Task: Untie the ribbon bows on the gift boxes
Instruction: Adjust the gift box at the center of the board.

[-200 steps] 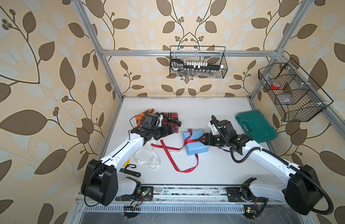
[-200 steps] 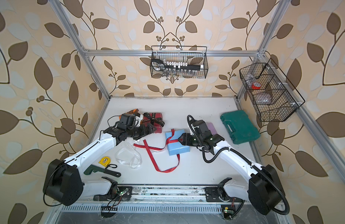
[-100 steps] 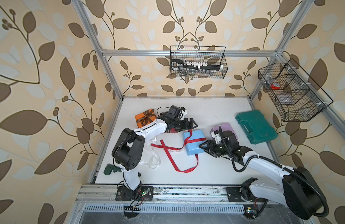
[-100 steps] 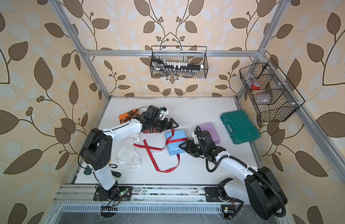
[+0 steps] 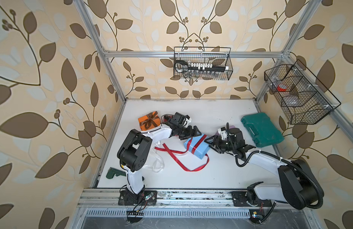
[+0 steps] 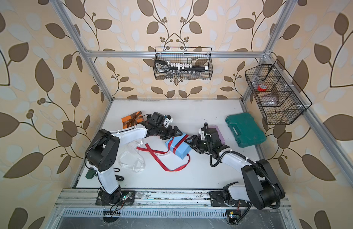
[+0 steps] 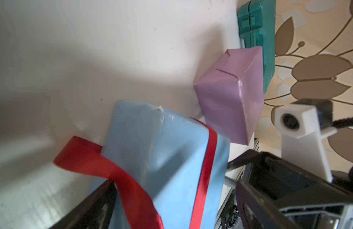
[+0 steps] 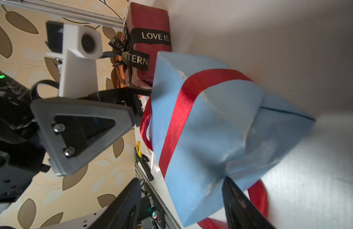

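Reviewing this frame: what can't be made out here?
Dark red box: in top views, nearly all behind the left arm.
Black ribbon lettering: right wrist view, bow folds break it off.
Right gripper touching blue box: its finger covers the spot; top views too small.
Lilac box: top views, partly behind right arm.

A white bench (image 5: 211, 111) carries several things. Near its middle sits a light blue box (image 5: 197, 145), wrapped by a red ribbon (image 5: 198, 142) whose loose ends trail over the bench toward the robot. Left of this box lies a loose white ribbon (image 6: 139, 168). Behind it to the left stand a dark red box (image 8: 149, 29) with a black lettered ribbon (image 8: 136, 59), then an orange box (image 5: 149, 121) with a brown bow (image 5: 148, 121). To its right stands a lilac box (image 7: 231, 95), and beyond that a dark green case (image 5: 261, 129).
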`<state>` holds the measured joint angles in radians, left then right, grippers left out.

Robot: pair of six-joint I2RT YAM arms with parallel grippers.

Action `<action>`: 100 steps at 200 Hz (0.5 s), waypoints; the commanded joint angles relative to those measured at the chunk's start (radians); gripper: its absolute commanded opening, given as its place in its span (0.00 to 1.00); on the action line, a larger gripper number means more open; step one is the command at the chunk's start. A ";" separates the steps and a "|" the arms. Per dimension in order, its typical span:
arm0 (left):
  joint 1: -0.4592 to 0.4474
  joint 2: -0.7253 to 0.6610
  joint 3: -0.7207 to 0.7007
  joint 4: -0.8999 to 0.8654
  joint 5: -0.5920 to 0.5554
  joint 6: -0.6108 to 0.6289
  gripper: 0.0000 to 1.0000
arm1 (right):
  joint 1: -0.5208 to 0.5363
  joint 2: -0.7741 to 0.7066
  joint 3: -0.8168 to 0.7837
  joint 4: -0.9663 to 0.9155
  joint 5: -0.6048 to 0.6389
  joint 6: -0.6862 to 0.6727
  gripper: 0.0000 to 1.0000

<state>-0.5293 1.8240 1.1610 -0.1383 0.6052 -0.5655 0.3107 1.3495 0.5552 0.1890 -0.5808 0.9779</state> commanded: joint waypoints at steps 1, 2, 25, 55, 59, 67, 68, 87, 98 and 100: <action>-0.005 -0.096 -0.056 -0.007 0.028 -0.031 0.96 | -0.050 -0.004 0.072 -0.094 0.005 -0.118 0.66; -0.006 -0.098 -0.058 -0.007 0.027 -0.031 0.96 | -0.051 -0.005 0.075 -0.101 0.007 -0.124 0.66; -0.005 -0.132 -0.094 -0.024 0.011 -0.028 0.96 | -0.084 -0.033 0.117 -0.213 0.017 -0.207 0.65; -0.006 -0.138 -0.091 -0.056 -0.013 -0.003 0.95 | -0.081 -0.092 0.139 -0.267 0.004 -0.236 0.63; -0.005 -0.137 -0.089 -0.061 -0.014 0.001 0.95 | -0.081 -0.096 0.139 -0.266 -0.004 -0.234 0.63; -0.005 -0.131 -0.083 -0.074 -0.021 0.010 0.95 | -0.077 -0.104 0.140 -0.267 -0.019 -0.228 0.62; -0.005 -0.132 -0.082 -0.076 -0.021 0.010 0.95 | -0.076 -0.104 0.140 -0.267 -0.021 -0.227 0.62; -0.006 -0.132 -0.073 -0.105 -0.039 0.032 0.94 | -0.040 -0.103 0.143 -0.266 -0.042 -0.214 0.60; -0.006 -0.136 -0.074 -0.121 -0.061 0.042 0.94 | -0.001 -0.094 0.144 -0.259 -0.038 -0.214 0.59; -0.005 -0.138 -0.076 -0.125 -0.066 0.044 0.93 | 0.006 -0.092 0.145 -0.258 -0.036 -0.213 0.59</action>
<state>-0.5308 1.7233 1.0641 -0.2085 0.5869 -0.5705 0.2531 1.2522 0.6754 -0.0372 -0.5888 0.7818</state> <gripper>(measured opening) 0.936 0.593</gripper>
